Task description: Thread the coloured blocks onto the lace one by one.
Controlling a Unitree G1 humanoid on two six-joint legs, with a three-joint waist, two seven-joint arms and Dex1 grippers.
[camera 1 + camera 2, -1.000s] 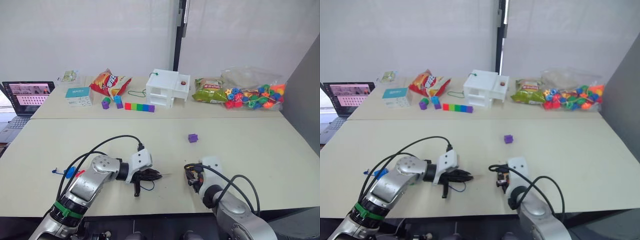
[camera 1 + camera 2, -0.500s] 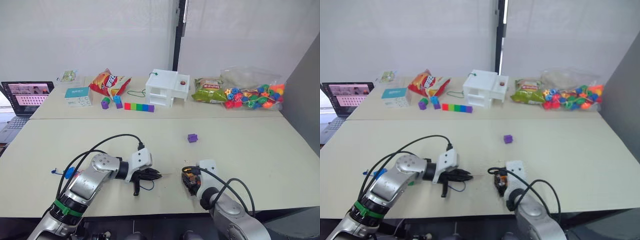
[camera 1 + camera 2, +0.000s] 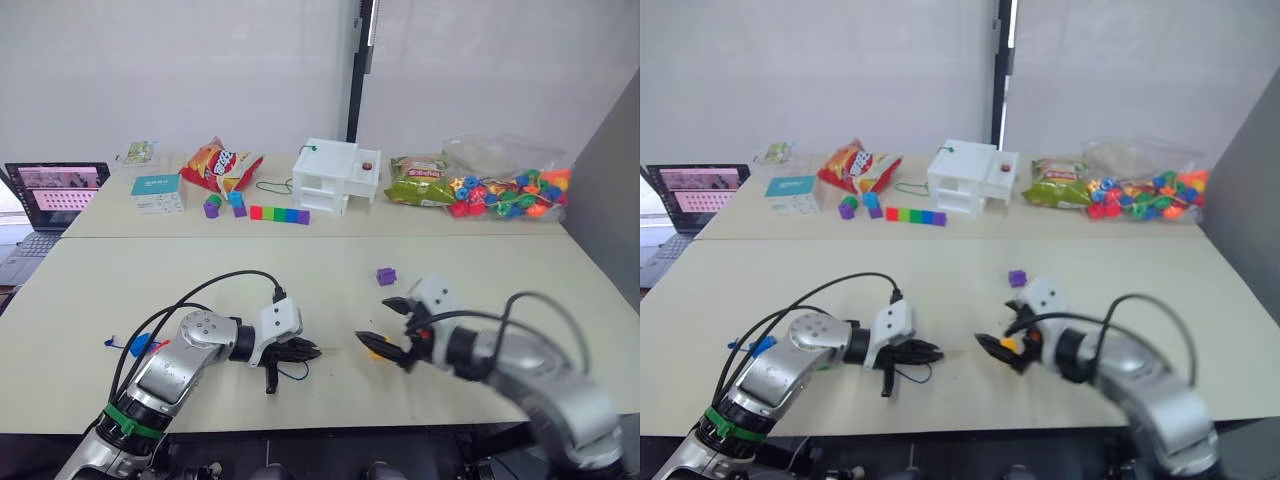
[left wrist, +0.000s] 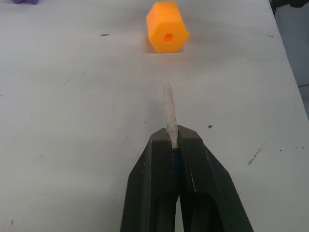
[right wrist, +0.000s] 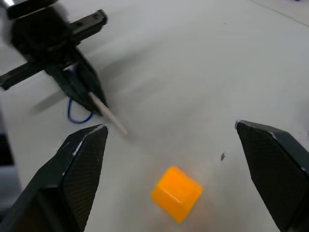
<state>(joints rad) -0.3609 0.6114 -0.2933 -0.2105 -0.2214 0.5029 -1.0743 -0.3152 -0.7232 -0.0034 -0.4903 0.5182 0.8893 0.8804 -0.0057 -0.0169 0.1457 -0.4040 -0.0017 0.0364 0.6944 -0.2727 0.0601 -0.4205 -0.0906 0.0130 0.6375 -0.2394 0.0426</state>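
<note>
- Left gripper (image 4: 173, 140) pinches the lace (image 4: 168, 110) just behind its pale tip, aimed at the orange block (image 4: 167, 33).
- Right gripper (image 5: 171, 145) spread wide above that block lying on the table — I'd grasp it next, hole facing tip.

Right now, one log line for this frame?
left gripper: shut on lace, tip aimed at orange block | right gripper: open above orange block | orange block: on table | purple block: loose

On the cream desk (image 3: 520, 270) the orange block (image 4: 167, 33) lies plain-coloured before the black fingers of both grippers, the left gripper (image 4: 173, 140) pinching the lace (image 5: 107, 112) with its pale tip and dark-blue cord, while a purple block (image 3: 386, 276) sits toward the desk's far edge.
</note>
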